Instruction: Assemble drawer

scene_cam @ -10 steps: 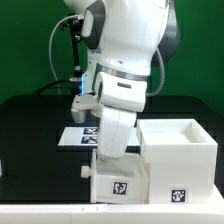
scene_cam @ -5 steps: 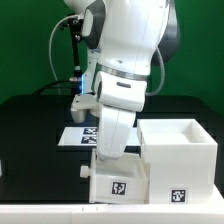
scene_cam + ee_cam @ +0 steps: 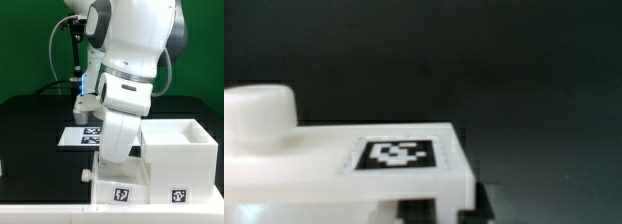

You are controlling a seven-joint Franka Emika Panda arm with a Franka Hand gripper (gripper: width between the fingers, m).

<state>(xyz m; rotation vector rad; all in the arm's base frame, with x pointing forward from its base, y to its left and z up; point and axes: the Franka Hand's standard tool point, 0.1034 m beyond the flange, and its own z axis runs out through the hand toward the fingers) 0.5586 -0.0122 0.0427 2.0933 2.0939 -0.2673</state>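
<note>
Tray (image 3: 110, 190) of the drawer, matte white, sits on the black tabletop (image 3: 30, 140) directly under the jaws, and the arm's (image 3: 130, 60) lowered hand covers its upper part in the exterior view. Its front face, below the jaws, carries a small black-and-white tag (image 3: 122, 194). A short rounded knob (image 3: 87, 173) sticks out sideways from the tray, to the exterior view's left of the jaws. In the wrist view that knob (image 3: 260, 115) sticks out from a flat white surface of the tray (image 3: 331, 170), which bears another square tag (image 3: 397, 153) close under the camera. The hand blocks the exterior view, but dark shapes show at the edge of the wrist view, and the jaws are nearly closed. To the exterior view's right of the jaws, just beside the tray, stands the larger open-topped casing (image 3: 185, 165), upright, with its own tag (image 3: 180, 197) low on the front wall. Whether tray and casing touch cannot be told. Behind the jaws, farther from the camera, the marker board (image 3: 78, 136) lies flat on the tabletop.
</note>
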